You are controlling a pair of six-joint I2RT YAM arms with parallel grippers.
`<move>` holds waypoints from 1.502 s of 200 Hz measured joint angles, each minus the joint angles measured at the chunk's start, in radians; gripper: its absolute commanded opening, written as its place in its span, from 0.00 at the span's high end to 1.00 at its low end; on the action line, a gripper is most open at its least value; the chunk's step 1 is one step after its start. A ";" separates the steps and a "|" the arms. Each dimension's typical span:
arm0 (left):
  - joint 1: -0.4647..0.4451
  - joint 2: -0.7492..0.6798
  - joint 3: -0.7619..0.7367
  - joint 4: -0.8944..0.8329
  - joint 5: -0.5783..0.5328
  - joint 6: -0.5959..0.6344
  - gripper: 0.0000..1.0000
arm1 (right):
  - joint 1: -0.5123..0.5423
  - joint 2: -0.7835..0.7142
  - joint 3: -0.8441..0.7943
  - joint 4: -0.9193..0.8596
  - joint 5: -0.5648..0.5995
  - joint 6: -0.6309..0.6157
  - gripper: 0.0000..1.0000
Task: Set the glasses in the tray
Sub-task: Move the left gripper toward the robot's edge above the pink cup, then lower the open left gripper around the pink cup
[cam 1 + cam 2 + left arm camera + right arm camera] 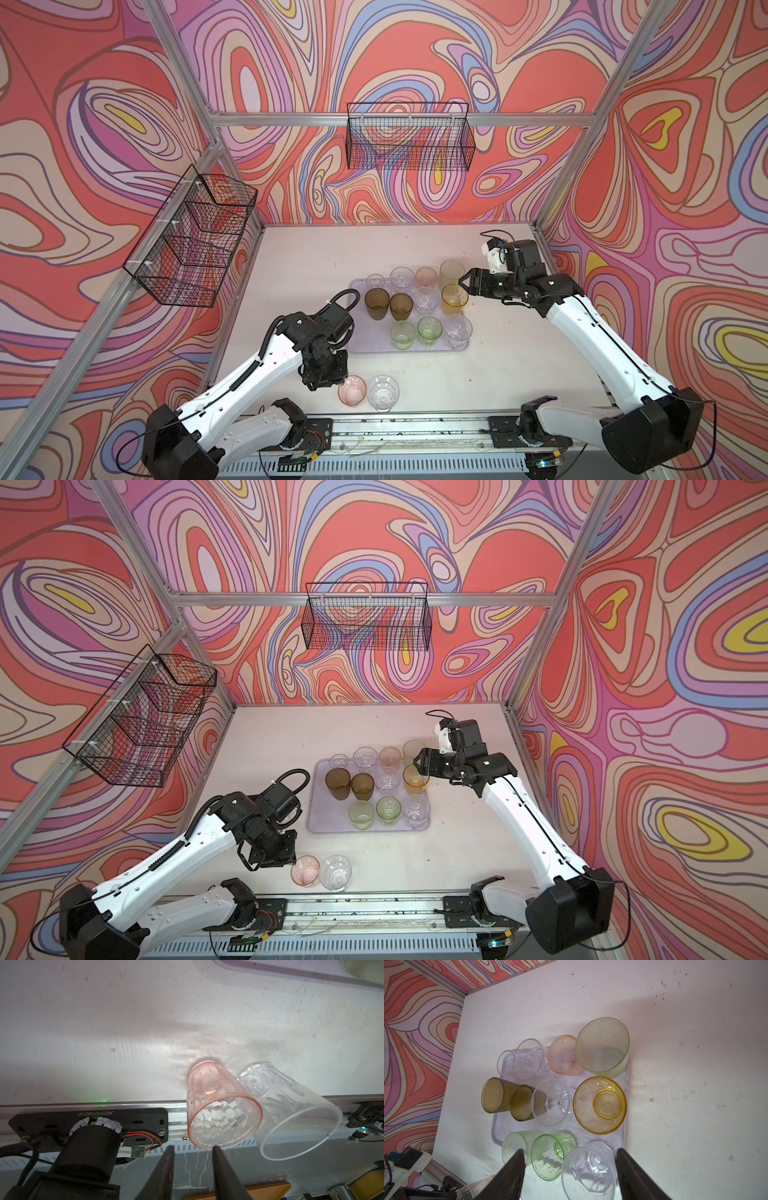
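The pale lilac tray (365,338) lies mid-table with several glasses upright in it, among them two olive-brown ones (376,304), a yellow one (454,299) and a taller pale yellow-green one (451,272). A pink glass (351,390) and a clear glass (382,393) stand together on the table in front of the tray. My left gripper (193,1148) is open a little right beside the pink glass (220,1109); one fingertip (216,1150) is at its rim, and nothing is gripped. My right gripper (570,1152) hangs open and empty over the tray's far right edge, by the yellow glass (600,1105).
One black wire basket (409,137) hangs on the back wall and another (195,241) on the left wall. An aluminium rail (415,428) with the arm bases runs along the table's front edge, just in front of the two loose glasses.
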 measured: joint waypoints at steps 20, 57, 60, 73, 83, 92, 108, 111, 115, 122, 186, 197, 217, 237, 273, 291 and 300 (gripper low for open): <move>-0.004 -0.001 -0.033 0.023 0.002 -0.008 0.68 | 0.000 0.000 0.000 0.000 -0.003 0.000 0.29; -0.004 -0.006 -0.092 0.062 0.003 -0.020 0.70 | 0.000 0.002 0.002 -0.001 -0.004 0.000 0.29; -0.004 -0.006 -0.095 0.064 0.003 -0.020 0.70 | 0.000 0.002 0.002 -0.001 -0.004 0.000 0.29; -0.005 -0.005 -0.101 0.068 0.003 -0.020 0.70 | 0.000 0.002 0.004 -0.001 -0.004 0.000 0.29; -0.005 -0.003 -0.103 0.075 0.002 -0.020 0.70 | 0.000 0.002 0.005 -0.001 -0.004 0.000 0.29; -0.008 0.000 -0.105 0.082 0.002 -0.020 0.70 | 0.000 0.002 0.005 -0.002 -0.004 0.000 0.29; -0.009 0.011 -0.107 0.093 0.003 -0.020 0.72 | 0.000 0.002 0.005 -0.002 -0.004 0.000 0.29; -0.009 0.013 -0.107 0.094 0.002 -0.020 0.72 | 0.000 0.002 0.005 -0.002 -0.004 0.000 0.29; -0.009 0.016 -0.108 0.097 0.002 -0.020 0.72 | 0.000 0.002 0.005 -0.002 -0.004 0.000 0.29; -0.009 0.020 -0.109 0.100 0.002 -0.020 0.72 | 0.000 0.002 0.005 -0.002 -0.004 0.000 0.29; -0.009 0.035 -0.113 0.114 -0.006 -0.019 0.78 | 0.000 0.002 0.005 -0.008 -0.003 -0.003 0.29; -0.009 0.042 -0.113 0.114 -0.006 -0.019 0.80 | 0.000 0.002 0.005 -0.008 -0.003 -0.003 0.29; -0.009 0.054 -0.113 0.114 -0.006 -0.016 0.83 | 0.000 0.000 0.005 -0.010 -0.003 -0.004 0.29; -0.009 0.055 -0.113 0.113 -0.011 -0.016 0.87 | 0.000 -0.001 0.005 -0.016 -0.003 -0.004 0.29; -0.009 0.062 -0.106 0.109 -0.020 -0.012 0.94 | 0.000 -0.001 0.005 -0.021 -0.003 -0.004 0.29; -0.009 0.067 -0.100 0.104 -0.024 -0.009 0.95 | 0.000 -0.001 0.005 -0.021 -0.003 -0.004 0.30; -0.009 0.068 -0.098 0.101 -0.024 -0.008 0.96 | 0.000 -0.001 0.005 -0.021 -0.003 -0.004 0.30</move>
